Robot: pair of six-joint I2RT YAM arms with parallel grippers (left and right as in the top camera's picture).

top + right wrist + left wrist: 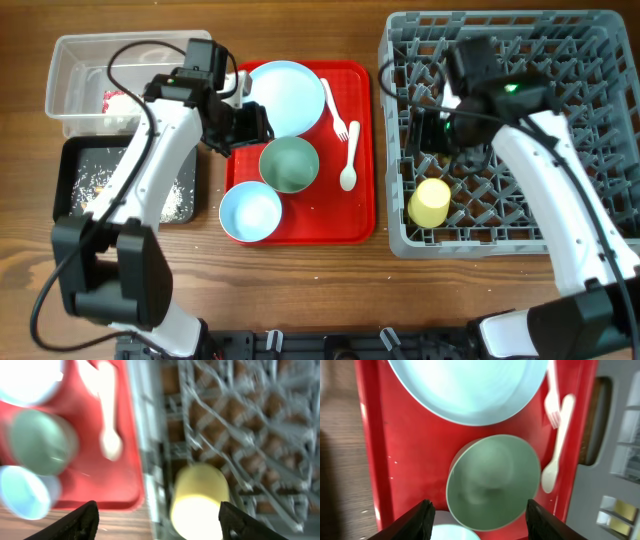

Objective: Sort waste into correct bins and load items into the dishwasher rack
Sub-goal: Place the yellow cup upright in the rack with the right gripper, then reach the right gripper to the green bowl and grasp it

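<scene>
The pale green bowl [289,164] [493,481] stands mid-tray on the red serving tray [362,215], between the pale blue plate [285,97] [465,385] and the pale blue bowl [250,212]. A white fork [335,110] and spoon [350,155] lie to the right. My left gripper [250,125] [477,522] is open and empty above the green bowl. The yellow cup [431,202] [200,500] lies in the grey dishwasher rack [600,60]. My right gripper [440,130] [157,522] is open above the rack's left side. The wrapper [115,103] is in the clear tub [70,60]; scraps [100,180] are in the black tray [70,160].
The red tray sits between the bins on the left and the rack on the right. Bare wooden table [300,290] runs along the front. Both arms' cables hang over the bins and the rack.
</scene>
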